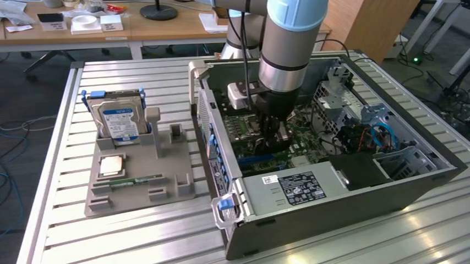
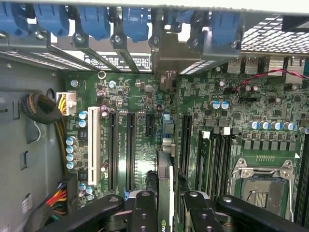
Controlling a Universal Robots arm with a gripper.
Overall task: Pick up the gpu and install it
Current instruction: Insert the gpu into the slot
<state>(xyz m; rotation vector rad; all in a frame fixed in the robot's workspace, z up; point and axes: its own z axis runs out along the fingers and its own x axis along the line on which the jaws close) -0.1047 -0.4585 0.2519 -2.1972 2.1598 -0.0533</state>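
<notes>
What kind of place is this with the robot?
Probably a robotics lab or workshop. A robot arm holds the gpu inside an open computer case on a slatted metal table, with office desks behind.

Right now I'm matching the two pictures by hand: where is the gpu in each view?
Exterior view: the gpu hangs from the gripper inside the case, over the motherboard.
Wrist view: edge-on between the fingers, above the long slots.
Shared landmark: the CPU socket, to one side of the gpu; in the wrist view it is the silver-framed socket.
</notes>
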